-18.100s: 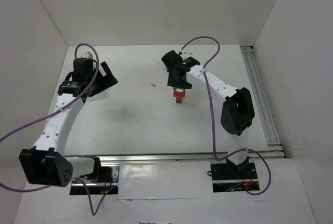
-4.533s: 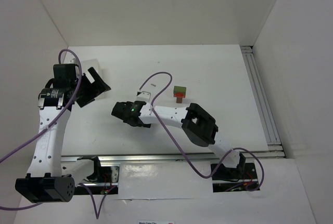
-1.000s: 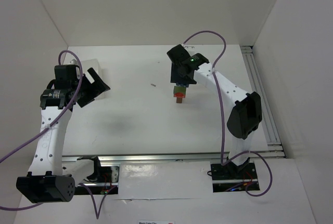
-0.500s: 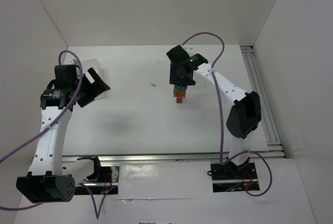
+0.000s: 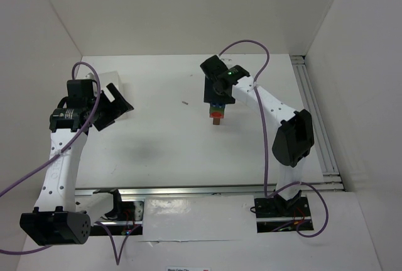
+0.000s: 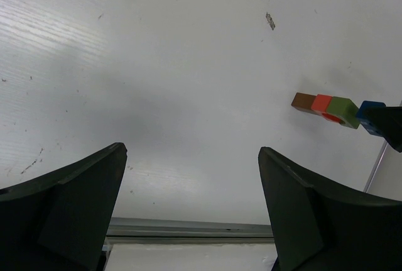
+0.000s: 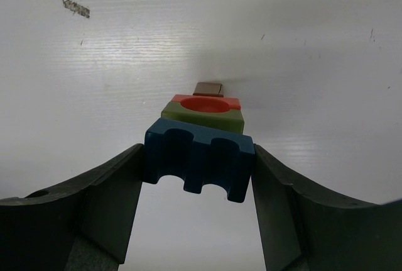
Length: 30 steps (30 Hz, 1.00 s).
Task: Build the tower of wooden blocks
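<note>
The wood block tower (image 5: 215, 115) stands mid-table: a brown block (image 7: 208, 88) at the bottom, then a red block (image 7: 207, 102) and an olive green block (image 7: 204, 117). My right gripper (image 7: 196, 169) is shut on a blue block (image 7: 198, 154) with two grooves, held right over the green one; I cannot tell whether they touch. From the left wrist the tower (image 6: 323, 104) shows sideways, with the blue block (image 6: 369, 109) at its far end. My left gripper (image 6: 191, 214) hangs open and empty far to the left (image 5: 113, 104).
A small dark speck (image 5: 184, 102) lies on the white table left of the tower. Metal rails (image 5: 316, 120) run along the right side. White walls close in the back and both sides. Purple cables loop over both arms.
The right gripper with the blue block has risen slightly over the stack. The left arm has moved a little.
</note>
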Each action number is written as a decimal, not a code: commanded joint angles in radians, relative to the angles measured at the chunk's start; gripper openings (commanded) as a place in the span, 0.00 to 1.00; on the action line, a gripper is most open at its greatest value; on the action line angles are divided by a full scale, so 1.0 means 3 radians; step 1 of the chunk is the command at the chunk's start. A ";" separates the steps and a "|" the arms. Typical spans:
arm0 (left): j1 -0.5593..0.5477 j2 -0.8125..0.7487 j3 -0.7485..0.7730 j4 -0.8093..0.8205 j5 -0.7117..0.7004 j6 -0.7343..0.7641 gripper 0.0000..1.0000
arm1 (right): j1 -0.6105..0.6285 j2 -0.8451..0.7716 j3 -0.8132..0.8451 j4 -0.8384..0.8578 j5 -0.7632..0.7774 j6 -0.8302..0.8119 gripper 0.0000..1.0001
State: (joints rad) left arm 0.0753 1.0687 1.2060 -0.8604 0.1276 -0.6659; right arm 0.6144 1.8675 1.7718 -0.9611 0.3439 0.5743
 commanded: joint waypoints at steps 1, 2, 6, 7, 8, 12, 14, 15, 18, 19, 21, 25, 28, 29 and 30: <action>0.0020 -0.0080 -0.0001 0.0076 0.0025 -0.0035 0.99 | -0.0048 0.0028 0.0031 0.0156 -0.0036 -0.0043 0.71; 0.0020 -0.0080 -0.0001 0.0076 0.0025 -0.0035 0.99 | -0.0049 0.0028 0.0031 0.0156 -0.0037 -0.0043 0.71; 0.0020 -0.0080 -0.0001 0.0076 0.0025 -0.0035 0.99 | -0.0049 0.0059 0.0031 0.0156 -0.0037 -0.0043 0.71; 0.0020 -0.0080 -0.0001 0.0076 0.0025 -0.0035 0.99 | -0.0049 0.0059 0.0031 0.0156 -0.0037 -0.0043 0.71; 0.0020 -0.0080 -0.0001 0.0076 0.0025 -0.0035 0.99 | -0.0049 0.0059 0.0031 0.0156 -0.0037 -0.0043 0.71; 0.0020 -0.0080 -0.0001 0.0076 0.0025 -0.0035 0.99 | -0.0049 0.0059 0.0031 0.0156 -0.0037 -0.0043 0.71; 0.0020 -0.0080 -0.0001 0.0076 0.0025 -0.0035 0.99 | -0.0049 0.0059 0.0031 0.0156 -0.0037 -0.0043 0.71; 0.0020 -0.0080 -0.0001 0.0076 0.0025 -0.0035 0.99 | -0.0049 0.0059 0.0031 0.0156 -0.0037 -0.0043 0.71; 0.0020 -0.0080 -0.0001 0.0076 0.0025 -0.0035 0.99 | -0.0049 0.0059 0.0000 0.0156 -0.0067 -0.0043 0.72; 0.0020 -0.0080 -0.0001 0.0076 0.0025 -0.0035 0.99 | -0.0049 0.0059 0.0000 0.0156 -0.0067 -0.0043 0.72; 0.0020 -0.0080 -0.0001 0.0076 0.0025 -0.0035 0.99 | -0.0049 0.0090 0.0000 0.0156 -0.0067 -0.0074 0.72; 0.0020 -0.0080 -0.0001 0.0076 0.0025 -0.0035 0.99 | -0.0049 0.0090 0.0000 0.0187 -0.0098 -0.0074 0.72; 0.0020 -0.0080 -0.0001 0.0076 0.0025 -0.0035 0.99 | -0.0049 0.0121 0.0000 0.0187 -0.0098 -0.0074 0.72; 0.0020 -0.0080 -0.0001 0.0076 0.0025 -0.0035 0.99 | -0.0049 0.0121 0.0000 0.0187 -0.0098 -0.0074 0.72; 0.0020 -0.0080 -0.0001 0.0076 0.0025 -0.0035 0.99 | -0.0049 0.0121 0.0000 0.0187 -0.0098 -0.0074 0.72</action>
State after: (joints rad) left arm 0.0753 1.0687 1.2060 -0.8597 0.1276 -0.6659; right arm 0.6067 1.8935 1.7718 -0.9527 0.3153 0.5602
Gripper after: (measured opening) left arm 0.990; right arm 0.719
